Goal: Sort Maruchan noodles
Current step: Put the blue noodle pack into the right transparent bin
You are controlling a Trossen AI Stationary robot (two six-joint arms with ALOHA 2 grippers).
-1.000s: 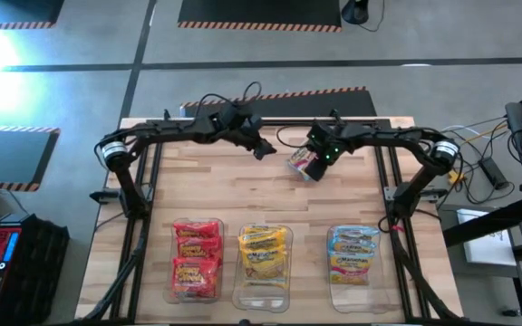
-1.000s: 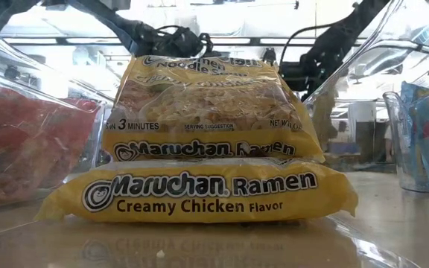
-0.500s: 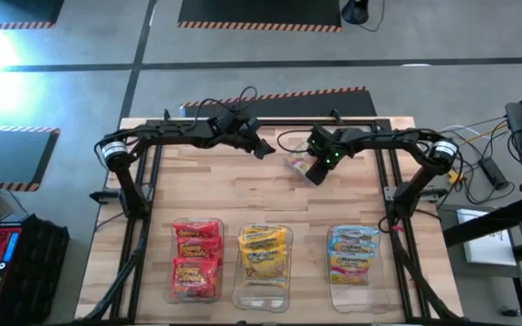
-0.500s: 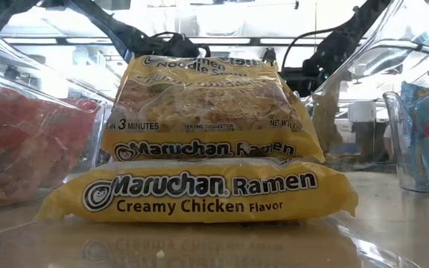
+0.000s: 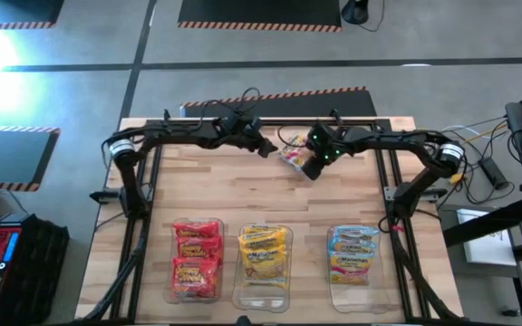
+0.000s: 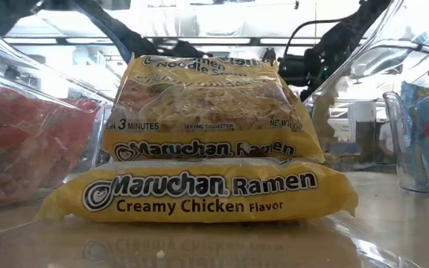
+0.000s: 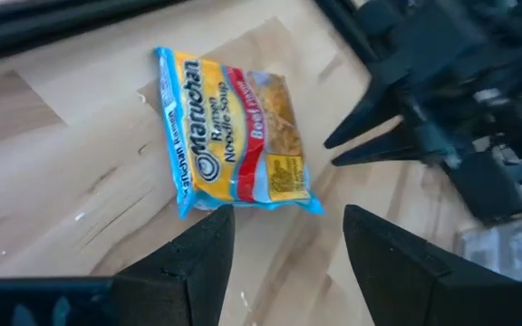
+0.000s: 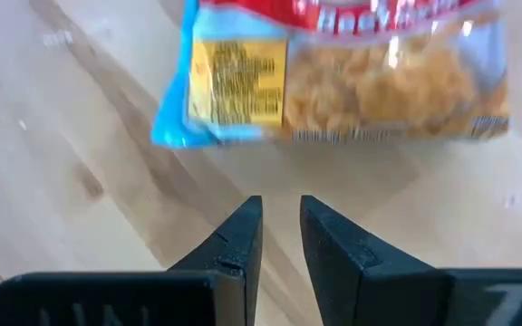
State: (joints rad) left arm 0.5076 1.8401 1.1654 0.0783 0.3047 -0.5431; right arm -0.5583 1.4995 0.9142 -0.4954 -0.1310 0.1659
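Observation:
A light blue Maruchan packet (image 5: 292, 154) (image 7: 238, 136) (image 8: 333, 81) lies flat and face up on the wood near the table's far edge. My left gripper (image 5: 266, 149) (image 7: 288, 244) hovers open just to its left, its fingers aimed at the packet's near end. My right gripper (image 5: 312, 170) (image 8: 281, 217) is shut just right of the packet and clear of it. Its pointed fingers (image 7: 352, 145) also show in the left wrist view. Red (image 5: 196, 258), yellow (image 5: 263, 252) (image 6: 207, 149) and blue (image 5: 354, 252) packets lie in three clear bins.
The three clear bins stand in a row along the near edge: left (image 5: 172, 272), middle (image 5: 263, 292), right (image 5: 354, 285). Bare wood (image 5: 243, 195) stretches between the bins and the grippers. Black frame rails (image 5: 143, 181) run along both table sides, and cables (image 5: 243, 95) lie at the far edge.
The blue packet was at my right gripper's fingers a second ago. It has come away and lies free on the table, a little farther toward the far left. My right gripper stays close beside it.

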